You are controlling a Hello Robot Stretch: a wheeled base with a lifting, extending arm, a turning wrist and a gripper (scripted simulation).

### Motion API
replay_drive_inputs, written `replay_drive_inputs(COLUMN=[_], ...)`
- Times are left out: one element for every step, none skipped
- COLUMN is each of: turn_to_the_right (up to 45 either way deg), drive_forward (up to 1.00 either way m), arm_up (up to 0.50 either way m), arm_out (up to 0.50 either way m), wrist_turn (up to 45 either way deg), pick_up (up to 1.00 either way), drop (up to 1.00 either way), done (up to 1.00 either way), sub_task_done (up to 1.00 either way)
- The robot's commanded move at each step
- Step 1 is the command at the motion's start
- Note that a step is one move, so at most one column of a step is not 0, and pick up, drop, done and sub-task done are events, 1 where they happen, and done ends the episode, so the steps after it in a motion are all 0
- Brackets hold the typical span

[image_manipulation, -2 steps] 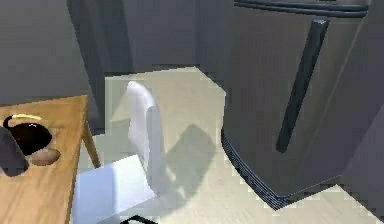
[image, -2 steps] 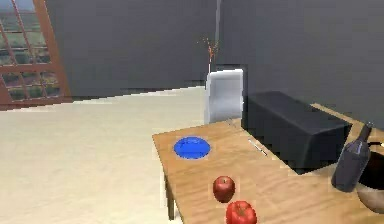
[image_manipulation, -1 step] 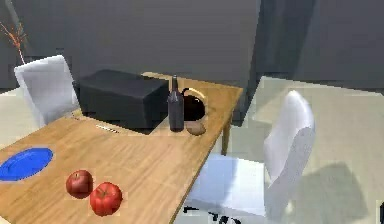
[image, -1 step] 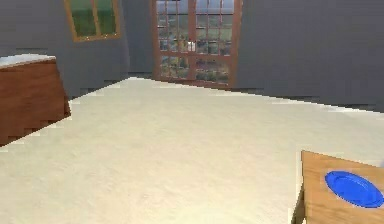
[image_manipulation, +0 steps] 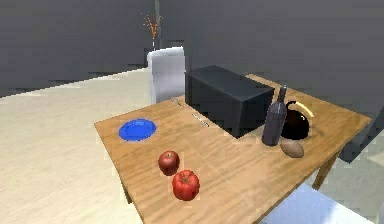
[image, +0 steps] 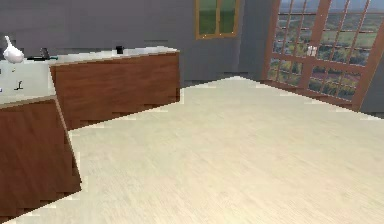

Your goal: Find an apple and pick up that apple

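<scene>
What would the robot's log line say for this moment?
stage: apple search | arm side: dark red apple and bright red tomato on wooden table, near blue plate | forward: wooden counter | pick-up: not done

Your base stands alongside the table (image_manipulation: 215, 150), with its arm side turned to the table's near edge. Its front points across open floor (image: 230, 150), and the counter (image: 115, 85) lies ahead toward the forward view's left. From here you cannot tell how high the arm is lifted, how far it reaches, or how the wrist is turned. The same goes for the gripper.
</scene>
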Motion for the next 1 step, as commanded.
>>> replay_drive_inputs(turn_to_the_right=[0.0], drive_forward=[0.0], arm_up=[0.5], arm_out=[0.0], wrist_turn=[0.0], pick_up=[0.0], drop=[0.0], done=[0.0], sub_task_done=[0.0])
